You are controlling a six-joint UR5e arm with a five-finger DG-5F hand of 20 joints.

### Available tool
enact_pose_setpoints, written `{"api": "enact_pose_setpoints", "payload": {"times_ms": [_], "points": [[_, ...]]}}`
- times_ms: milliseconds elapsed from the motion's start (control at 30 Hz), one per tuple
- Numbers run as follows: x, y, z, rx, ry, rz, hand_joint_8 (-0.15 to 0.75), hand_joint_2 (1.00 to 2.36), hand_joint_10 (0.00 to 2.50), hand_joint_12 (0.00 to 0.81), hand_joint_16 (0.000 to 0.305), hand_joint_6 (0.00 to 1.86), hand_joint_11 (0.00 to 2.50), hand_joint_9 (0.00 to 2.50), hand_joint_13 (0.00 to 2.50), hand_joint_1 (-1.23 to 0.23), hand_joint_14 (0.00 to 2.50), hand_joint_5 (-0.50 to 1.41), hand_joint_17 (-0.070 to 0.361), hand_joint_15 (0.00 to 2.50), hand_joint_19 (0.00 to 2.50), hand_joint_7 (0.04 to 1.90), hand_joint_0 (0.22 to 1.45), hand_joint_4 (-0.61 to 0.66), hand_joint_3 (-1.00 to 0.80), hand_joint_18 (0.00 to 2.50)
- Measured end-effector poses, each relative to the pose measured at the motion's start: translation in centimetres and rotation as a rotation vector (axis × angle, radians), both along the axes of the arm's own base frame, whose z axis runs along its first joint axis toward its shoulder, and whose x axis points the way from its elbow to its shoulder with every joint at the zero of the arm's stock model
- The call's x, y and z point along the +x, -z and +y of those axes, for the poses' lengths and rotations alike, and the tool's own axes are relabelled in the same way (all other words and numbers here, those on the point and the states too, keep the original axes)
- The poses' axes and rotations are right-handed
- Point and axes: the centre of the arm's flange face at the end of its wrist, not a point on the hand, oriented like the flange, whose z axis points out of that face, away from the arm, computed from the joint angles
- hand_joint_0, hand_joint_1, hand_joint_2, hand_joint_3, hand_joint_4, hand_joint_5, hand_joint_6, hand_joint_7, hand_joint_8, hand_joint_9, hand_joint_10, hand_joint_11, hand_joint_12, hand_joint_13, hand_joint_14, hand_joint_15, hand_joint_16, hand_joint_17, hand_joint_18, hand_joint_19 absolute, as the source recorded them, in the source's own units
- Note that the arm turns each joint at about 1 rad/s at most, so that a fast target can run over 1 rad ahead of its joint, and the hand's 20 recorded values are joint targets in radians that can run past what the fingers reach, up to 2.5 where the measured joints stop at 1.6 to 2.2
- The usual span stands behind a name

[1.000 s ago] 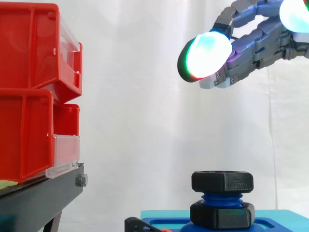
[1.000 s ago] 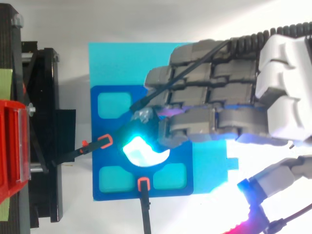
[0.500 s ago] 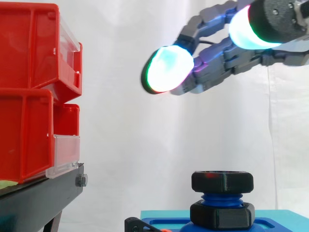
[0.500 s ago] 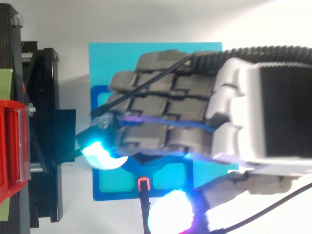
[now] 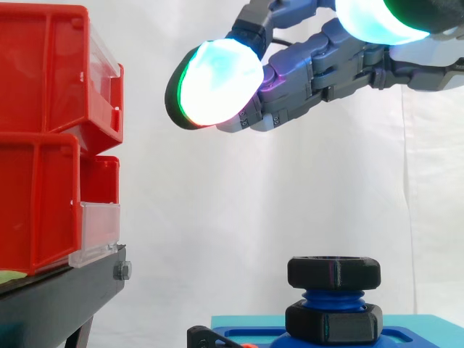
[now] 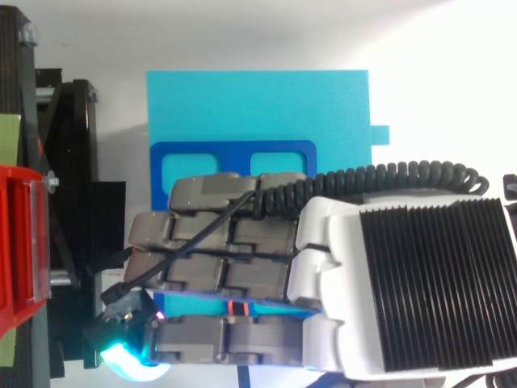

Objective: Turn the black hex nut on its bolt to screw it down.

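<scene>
Side view: the black hex nut (image 5: 333,273) is seated at the top of its blue bolt (image 5: 333,299), which is fixed upright on the cyan base plate (image 6: 258,105), presumably so that the flats are left accessible. The hand (image 5: 312,72) is held well above it, fingers extended, nothing grasped.
</scene>
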Motion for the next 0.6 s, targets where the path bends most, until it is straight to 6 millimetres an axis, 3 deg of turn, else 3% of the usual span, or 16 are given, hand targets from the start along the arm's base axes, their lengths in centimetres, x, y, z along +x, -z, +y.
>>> {"api": "enact_pose_setpoints", "payload": {"times_ms": [600], "points": [[-0.4,0.7,-1.2,-0.024,0.019,0.032,0.260,1.00,0.00,0.308,0.045,0.50,0.00,0.51,0.37,-0.37,0.00,-0.13,0.102,0.00,0.25,0.74,0.55,0.18,-0.50,0.37]]}}
